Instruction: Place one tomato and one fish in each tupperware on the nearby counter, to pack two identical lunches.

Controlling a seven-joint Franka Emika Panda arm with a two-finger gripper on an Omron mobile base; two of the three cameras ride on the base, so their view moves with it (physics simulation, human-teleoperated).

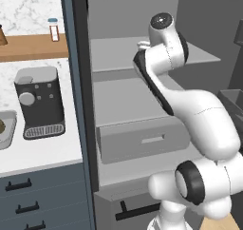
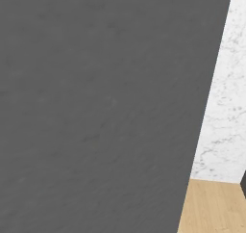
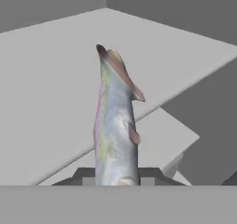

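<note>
My end effector is clamped on the fish, which sticks out from it above a grey fridge shelf. One tupperware sits on the bench.

Left base view faces open fridge; hand view looks inside.

Tool is clamping a silvery fish between its dark fingertips; fish is pointing straight out from the tool, over a pale grey shelf with grey walls behind.
</note>
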